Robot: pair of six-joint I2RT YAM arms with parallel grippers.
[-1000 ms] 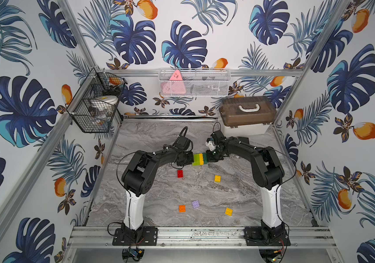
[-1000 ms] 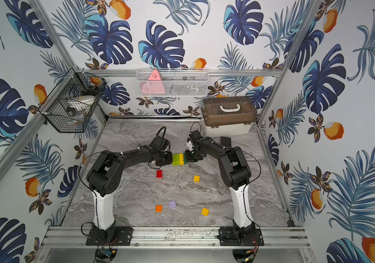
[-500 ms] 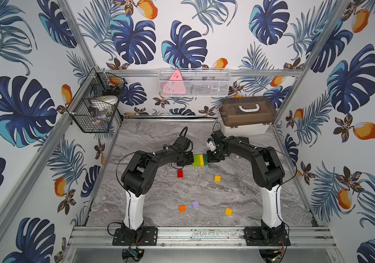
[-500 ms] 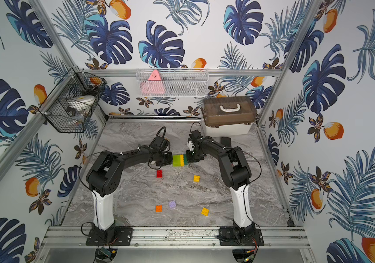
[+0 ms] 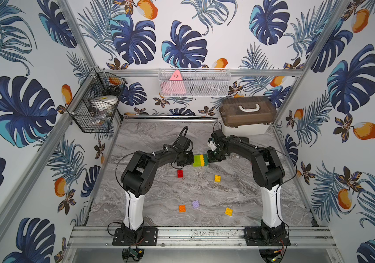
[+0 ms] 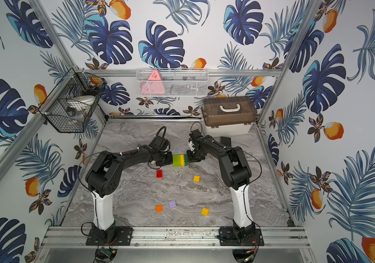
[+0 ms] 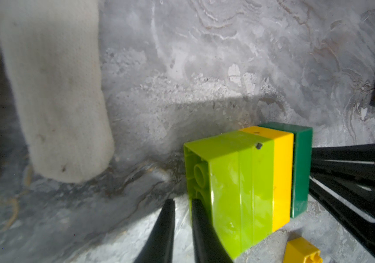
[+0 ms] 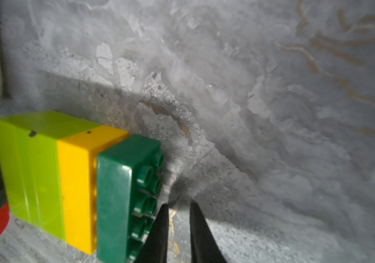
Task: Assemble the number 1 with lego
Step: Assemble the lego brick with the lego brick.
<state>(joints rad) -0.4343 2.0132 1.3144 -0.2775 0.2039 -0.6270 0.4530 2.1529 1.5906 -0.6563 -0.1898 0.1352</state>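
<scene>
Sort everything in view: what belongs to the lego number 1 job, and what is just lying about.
Job:
- lime-yellow-dark green stack
- red brick
- orange brick
- lilac brick
- middle yellow brick
- front yellow brick

Lying about:
- brown lidded box
- black wire basket
- white mesh tray
- white glove

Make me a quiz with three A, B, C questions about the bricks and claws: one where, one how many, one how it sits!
1. Where is the layered lime, yellow and dark green plastic brick block? A) in the air B) between the left claw and right claw C) behind both arms
2. How many small loose plastic bricks lie apart from it? A) three B) five C) eight
3. How does the block sit? A) on its side B) upright C) in pieces
B: a claw at each end. B: red, orange, lilac, two yellow. A: studs point sideways.
</scene>
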